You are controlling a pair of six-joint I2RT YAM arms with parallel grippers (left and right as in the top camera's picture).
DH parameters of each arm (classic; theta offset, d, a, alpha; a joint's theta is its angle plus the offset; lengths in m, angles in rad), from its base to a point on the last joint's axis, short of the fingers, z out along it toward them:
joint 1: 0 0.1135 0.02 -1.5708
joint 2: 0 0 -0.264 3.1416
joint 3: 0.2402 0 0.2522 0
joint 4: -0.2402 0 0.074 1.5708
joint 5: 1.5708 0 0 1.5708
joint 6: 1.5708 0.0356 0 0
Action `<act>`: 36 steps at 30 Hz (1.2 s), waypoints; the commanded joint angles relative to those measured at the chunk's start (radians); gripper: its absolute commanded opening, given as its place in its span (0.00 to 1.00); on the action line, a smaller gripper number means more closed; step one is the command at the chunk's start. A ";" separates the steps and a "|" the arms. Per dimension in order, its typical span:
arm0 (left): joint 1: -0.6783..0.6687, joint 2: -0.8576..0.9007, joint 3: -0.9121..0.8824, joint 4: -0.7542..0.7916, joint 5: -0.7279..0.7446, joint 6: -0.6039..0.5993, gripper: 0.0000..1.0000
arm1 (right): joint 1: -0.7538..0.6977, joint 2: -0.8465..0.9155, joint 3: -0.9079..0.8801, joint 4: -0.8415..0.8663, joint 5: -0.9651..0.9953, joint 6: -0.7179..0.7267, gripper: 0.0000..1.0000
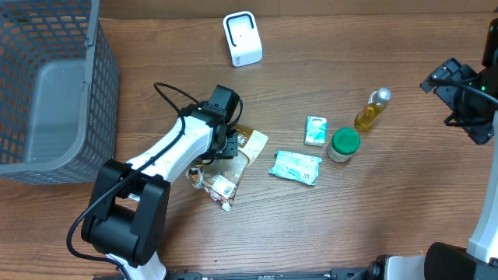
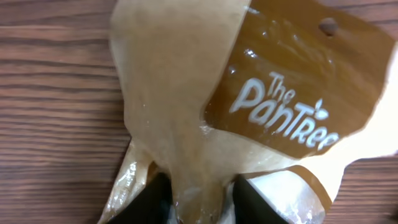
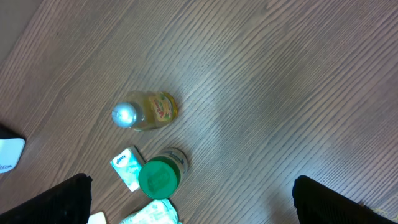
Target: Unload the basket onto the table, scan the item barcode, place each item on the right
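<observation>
The item is a clear and brown plastic snack bag [image 1: 250, 143] printed "The PanTree" [image 2: 292, 93], lying on the wooden table left of centre. A white label shows at its near end [image 1: 224, 187]. My left gripper [image 1: 226, 140] is down on the bag, and in the left wrist view its two black fingers [image 2: 200, 200] pinch a bunched fold of the film between them. The white scanner [image 1: 243, 38] stands at the table's far edge. My right gripper [image 1: 461, 92] hovers at the far right, open wide [image 3: 189, 190], with nothing in it.
A grey mesh basket [image 1: 47, 85] fills the far left. Right of the bag lie a pale green wipes packet [image 1: 296, 166], a small tissue packet [image 1: 315, 130], a green-lidded jar [image 1: 343, 144] and a small yellow oil bottle [image 1: 372, 109].
</observation>
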 commanded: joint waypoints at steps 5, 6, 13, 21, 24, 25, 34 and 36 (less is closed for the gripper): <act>0.016 -0.022 -0.013 -0.074 -0.191 -0.246 0.35 | -0.004 -0.008 0.002 0.002 0.003 0.003 1.00; 0.026 -0.021 -0.013 -0.084 -0.191 -0.282 0.36 | -0.004 -0.008 0.002 0.002 0.003 0.003 1.00; 0.125 -0.023 -0.012 -0.123 -0.040 -0.410 0.42 | -0.004 -0.008 0.002 0.002 0.003 0.003 1.00; 0.240 -0.033 -0.010 -0.146 0.080 -0.304 0.45 | -0.004 -0.008 0.002 0.002 0.003 0.003 1.00; 0.260 -0.033 -0.008 -0.157 0.104 -0.213 0.47 | -0.004 -0.008 0.002 0.002 0.003 0.003 1.00; 0.263 -0.033 -0.008 -0.159 0.110 -0.179 0.47 | -0.004 -0.008 0.002 0.002 0.003 0.003 1.00; 0.264 -0.038 0.035 -0.236 0.097 0.020 0.59 | -0.004 -0.008 0.002 0.002 0.003 0.003 1.00; 0.264 -0.056 0.072 -0.260 0.081 0.022 0.59 | -0.004 -0.008 0.002 0.002 0.003 0.003 1.00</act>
